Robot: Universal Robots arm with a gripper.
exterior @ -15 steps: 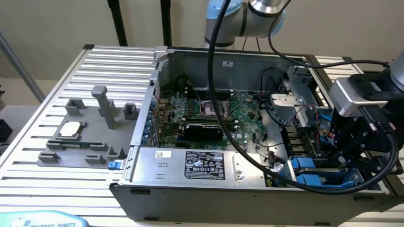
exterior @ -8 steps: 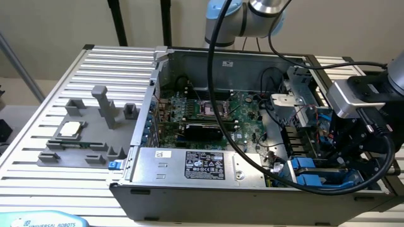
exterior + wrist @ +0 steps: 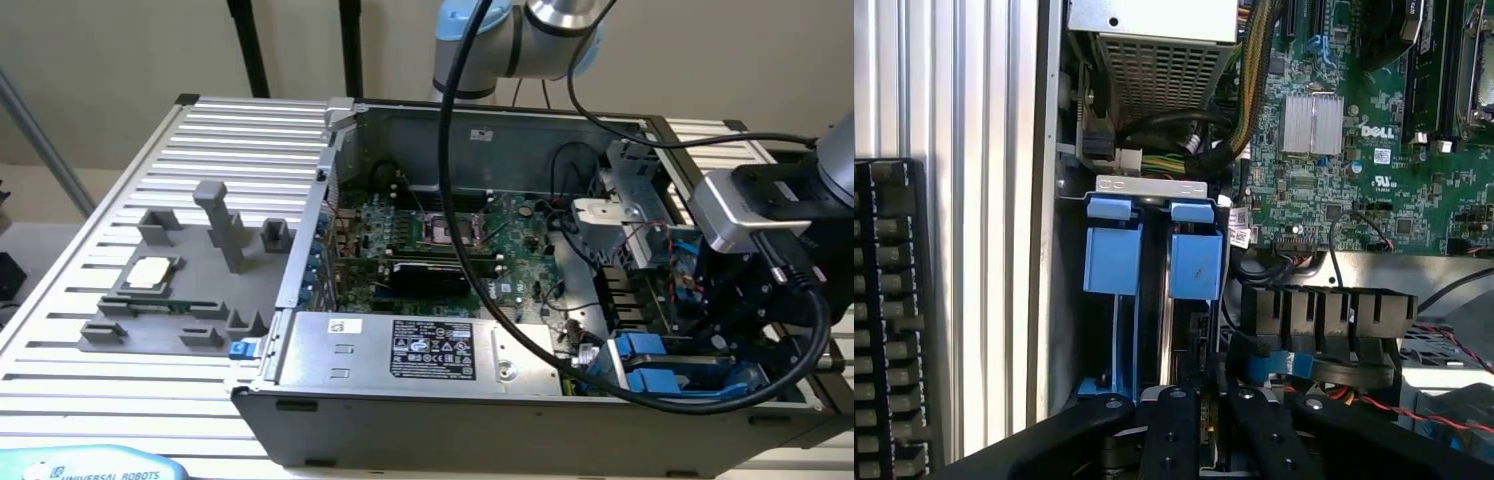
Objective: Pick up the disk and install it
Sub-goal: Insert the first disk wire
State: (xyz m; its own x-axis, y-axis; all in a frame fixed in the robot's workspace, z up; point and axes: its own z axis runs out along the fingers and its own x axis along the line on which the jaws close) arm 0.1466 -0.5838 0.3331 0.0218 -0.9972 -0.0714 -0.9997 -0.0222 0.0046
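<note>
Two blue carrier brackets stand side by side in the drive bay at the case's front corner, on the exterior view's right. The disk (image 3: 1194, 268) is the one in line with my fingers; it is seated edge-on in the bay, and its metal side (image 3: 1172, 345) runs down toward me. The same disk (image 3: 657, 380) appears as a blue block beside the other carrier (image 3: 638, 346). My gripper (image 3: 1212, 402) hovers right over the bay (image 3: 742, 335). Its black fingers (image 3: 1172, 432) stand close together with only a narrow slot between them, and I see nothing held there.
The open computer case (image 3: 400, 410) holds a motherboard (image 3: 441, 240), a silver power supply with a black label (image 3: 427, 348) and cable bundles (image 3: 1254, 90). A grey fixture (image 3: 174, 300) with a small silver chip (image 3: 147, 270) sits on the slatted table. Black connectors (image 3: 1324, 315) crowd the bay's side.
</note>
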